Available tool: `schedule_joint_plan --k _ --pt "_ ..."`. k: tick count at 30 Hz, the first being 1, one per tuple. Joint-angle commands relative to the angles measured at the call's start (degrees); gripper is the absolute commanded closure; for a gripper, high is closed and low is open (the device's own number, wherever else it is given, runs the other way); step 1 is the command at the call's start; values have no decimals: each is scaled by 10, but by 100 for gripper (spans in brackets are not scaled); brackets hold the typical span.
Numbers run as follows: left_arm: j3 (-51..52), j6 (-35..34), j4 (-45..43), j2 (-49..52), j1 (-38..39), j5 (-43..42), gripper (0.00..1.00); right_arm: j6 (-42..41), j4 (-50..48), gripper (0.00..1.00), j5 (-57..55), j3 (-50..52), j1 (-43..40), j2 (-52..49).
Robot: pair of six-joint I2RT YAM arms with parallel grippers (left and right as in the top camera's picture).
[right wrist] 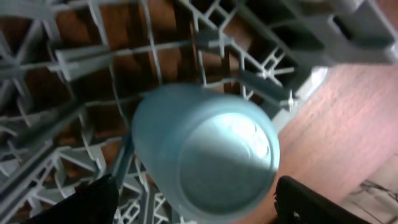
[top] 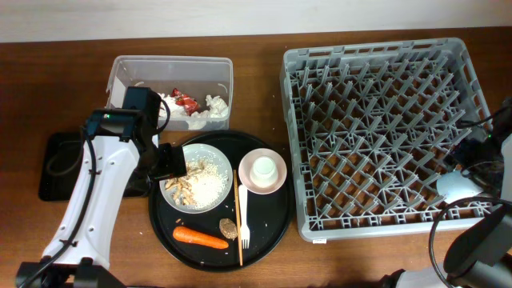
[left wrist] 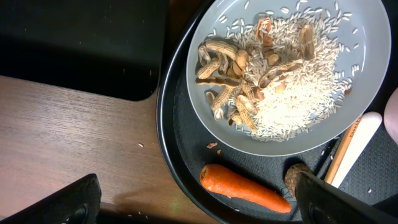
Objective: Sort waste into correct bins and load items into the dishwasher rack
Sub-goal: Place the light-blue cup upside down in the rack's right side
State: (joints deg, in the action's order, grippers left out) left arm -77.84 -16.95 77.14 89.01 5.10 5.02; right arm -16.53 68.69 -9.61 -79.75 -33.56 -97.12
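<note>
Tabletop [top: 256, 264], seen from the arms' side.
- Rack [top: 368, 50]: right half of the tabletop.
- Tub [top: 120, 80]: rear, left of the rack. Tissues [top: 214, 106] and wrapper [top: 186, 102] lie in it.
- Shallow tray [top: 56, 172]: far left, in front of the tub.
- Round tray [top: 272, 220]: centre, in front of the tub, just left of the rack.
- On the round tray: plate [top: 227, 170] at left with food scraps [top: 196, 186] on it; bowl [top: 246, 182] to its right, a cup [top: 264, 168] standing in the bowl.
- Fork [top: 243, 210]: in front of the bowl.
- Carrot [top: 200, 237]: in front of the plate, with the lump [top: 228, 229] between it and the fork.
- Second cup [top: 454, 186]: in the rack, among the pegs at its near right corner.
</note>
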Motion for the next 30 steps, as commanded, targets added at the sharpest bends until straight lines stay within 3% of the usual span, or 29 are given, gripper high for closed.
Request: schedule_joint_plan --k 1,10,16,22,26,30 --pt "2 -6 0 -7 -3 8 1 -4 -2 15 -1 8 -3 5" --pt "2 -6 0 -7 -3 8 1 -2 -59 14 31 36 -2 3" --pt "2 -5 0 -7 -3 9 1 28 -46 16 59 36 -3 3" --pt "2 -5 1 -7 -3 9 1 21 -33 31 33 36 -3 3" --pt "2 -5 1 -7 -3 8 1 21 -29 46 34 36 -3 6" --pt "2 -5 1 -7 -3 8 1 22 -23 48 36 35 -3 45"
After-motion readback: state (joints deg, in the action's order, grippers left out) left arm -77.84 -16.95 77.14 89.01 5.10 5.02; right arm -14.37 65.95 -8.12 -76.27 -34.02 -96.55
